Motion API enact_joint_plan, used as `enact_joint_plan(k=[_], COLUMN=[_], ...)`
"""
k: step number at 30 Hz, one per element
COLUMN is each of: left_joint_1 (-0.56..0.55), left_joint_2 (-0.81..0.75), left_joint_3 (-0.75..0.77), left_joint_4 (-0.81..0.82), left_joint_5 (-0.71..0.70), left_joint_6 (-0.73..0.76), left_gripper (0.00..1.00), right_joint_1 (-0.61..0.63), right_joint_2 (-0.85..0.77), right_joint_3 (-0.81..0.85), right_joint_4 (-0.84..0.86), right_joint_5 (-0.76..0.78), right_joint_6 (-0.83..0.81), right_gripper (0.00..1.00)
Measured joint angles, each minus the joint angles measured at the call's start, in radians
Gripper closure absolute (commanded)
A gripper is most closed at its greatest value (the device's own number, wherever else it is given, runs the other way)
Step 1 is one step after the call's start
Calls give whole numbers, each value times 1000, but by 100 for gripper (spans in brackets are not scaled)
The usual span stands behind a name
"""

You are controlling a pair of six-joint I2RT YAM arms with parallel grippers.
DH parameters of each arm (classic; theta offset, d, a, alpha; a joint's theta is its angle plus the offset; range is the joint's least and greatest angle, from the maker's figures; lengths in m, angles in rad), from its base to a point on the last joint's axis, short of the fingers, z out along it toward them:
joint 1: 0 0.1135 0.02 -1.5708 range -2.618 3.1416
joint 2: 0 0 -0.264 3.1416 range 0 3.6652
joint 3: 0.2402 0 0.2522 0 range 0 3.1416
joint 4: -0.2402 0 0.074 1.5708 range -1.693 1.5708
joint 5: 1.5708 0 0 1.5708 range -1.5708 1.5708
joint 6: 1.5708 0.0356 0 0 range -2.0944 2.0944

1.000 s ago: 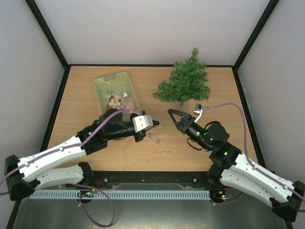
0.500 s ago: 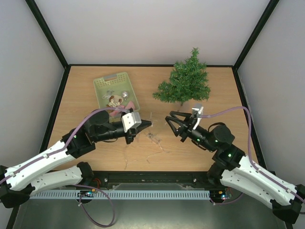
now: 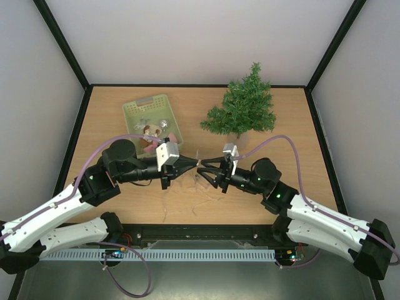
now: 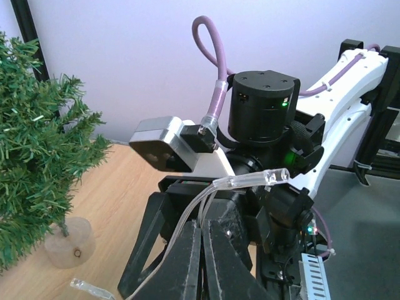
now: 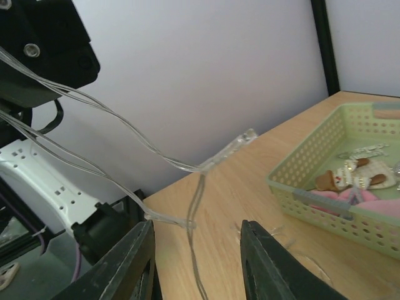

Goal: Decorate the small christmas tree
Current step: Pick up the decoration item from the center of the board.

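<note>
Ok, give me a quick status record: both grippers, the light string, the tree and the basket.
left gripper: shut on the clear light string, held up at centre
right gripper: open, facing the left gripper, a strand hanging between its fingers
small christmas tree: upright, far side, right, no decorations visible
basket: far side, left, ornaments inside

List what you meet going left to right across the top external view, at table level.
pale green basket → left gripper, shut on the clear light string → right gripper, open → small christmas tree. The string's loose strands lie under both grippers, so they get no place in the order.
</note>
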Motion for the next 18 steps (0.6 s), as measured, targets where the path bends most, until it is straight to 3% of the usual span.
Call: enact_joint_plan(k=[18], left_joint_1=[3], left_joint_2=[22], left_joint_3=[4], left_joint_4=[24], left_joint_5=[34], left_joint_6=[-50], left_gripper=[98], right_joint_1=[36], right_joint_2=[126], right_joint_3=[-68], right_joint_4=[177], right_joint_5=[-69], right_joint_6=[-12], right_gripper=[64])
